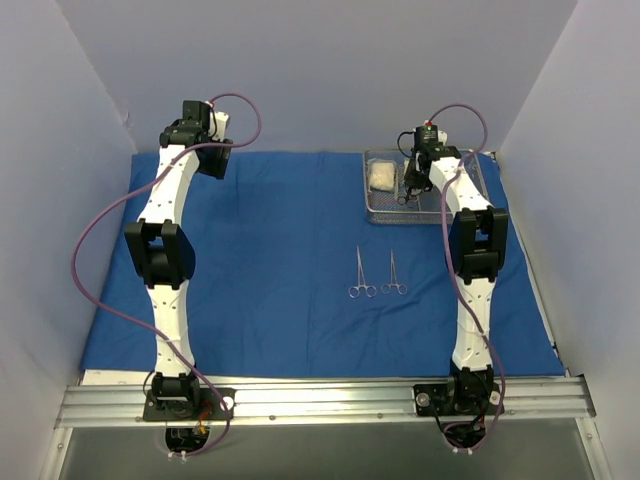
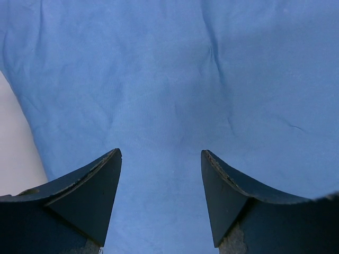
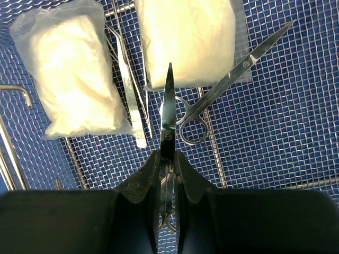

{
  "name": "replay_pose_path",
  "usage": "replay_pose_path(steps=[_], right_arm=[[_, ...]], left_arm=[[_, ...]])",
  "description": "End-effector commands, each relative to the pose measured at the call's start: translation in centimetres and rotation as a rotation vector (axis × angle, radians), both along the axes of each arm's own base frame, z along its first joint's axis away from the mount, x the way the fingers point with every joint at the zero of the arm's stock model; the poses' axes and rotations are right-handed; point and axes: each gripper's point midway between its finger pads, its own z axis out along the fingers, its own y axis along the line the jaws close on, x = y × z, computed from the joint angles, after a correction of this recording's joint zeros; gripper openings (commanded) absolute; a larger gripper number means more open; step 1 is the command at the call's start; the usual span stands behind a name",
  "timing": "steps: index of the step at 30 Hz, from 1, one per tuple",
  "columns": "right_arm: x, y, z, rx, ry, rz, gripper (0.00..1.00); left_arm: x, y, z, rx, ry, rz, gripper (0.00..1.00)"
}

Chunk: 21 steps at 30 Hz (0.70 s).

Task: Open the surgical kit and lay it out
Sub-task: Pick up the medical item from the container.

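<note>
The blue cloth wrap (image 1: 270,260) lies spread flat on the table. The wire-mesh steel tray (image 1: 385,212) stands at its far right. My right gripper (image 3: 168,159) hovers over the tray (image 3: 275,116) and is shut on silver scissors (image 3: 168,114), blade pointing away. Below it lie two white gauze packets (image 3: 71,79) (image 3: 185,39), tweezers (image 3: 130,84) and another pair of scissors (image 3: 228,79). Two scissor-handled clamps (image 1: 361,273) (image 1: 394,273) lie side by side on the cloth in front of the tray. My left gripper (image 2: 161,159) is open and empty over bare cloth (image 2: 169,79) at the far left.
Grey walls enclose the table on the left, back and right. An aluminium rail (image 1: 320,400) carrying both arm bases runs along the near edge. The cloth's left edge and the pale table surface (image 2: 16,153) show in the left wrist view.
</note>
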Motion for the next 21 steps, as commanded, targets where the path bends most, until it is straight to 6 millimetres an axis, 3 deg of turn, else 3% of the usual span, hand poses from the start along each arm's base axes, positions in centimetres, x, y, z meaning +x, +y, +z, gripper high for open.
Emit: replay_pose_path(steps=[1,3,5,6,10,11,14,15,18,21], right_arm=[[0.9,0.2,7.9,-0.016,-0.156,0.042,0.00],[0.4,0.8,10.4,-0.037,-0.193,0.105,0.00],[-0.9,1.6,10.9,-0.073,-0.182,0.180,0.00],[-1.9,1.8,13.0,-0.086,-0.214,0.201,0.00],[-6.7,3.1,13.4,-0.119,-0.187,0.293,0.00],[-8.9,3.0,12.5,-0.122,-0.154,0.307,0.00],[-13.0,4.2,10.5,-0.095,-0.085,0.378,0.00],[-15.4,4.2,7.5,-0.089,0.005,0.384,0.00],[-19.6,3.8,3.7,-0.080,0.124,0.370,0.00],[-22.0,3.4,1.7,-0.075,0.192,0.338,0.00]], left_arm=[[0.8,0.5,3.7,0.014,-0.097,0.006,0.71],[0.9,0.4,4.0,0.013,-0.107,0.005,0.71],[1.1,0.2,4.2,0.011,-0.116,0.001,0.71],[1.1,0.1,4.1,0.010,-0.116,0.000,0.71],[1.4,-1.5,4.2,-0.030,-0.127,-0.023,0.71],[1.4,-1.8,4.2,-0.038,-0.127,-0.029,0.71],[1.3,-3.0,3.8,-0.068,-0.121,-0.047,0.71],[1.3,-3.3,3.9,-0.079,-0.122,-0.045,0.71],[0.9,-4.2,3.5,-0.097,-0.118,-0.055,0.71],[0.4,-4.7,3.4,-0.117,-0.114,-0.065,0.71]])
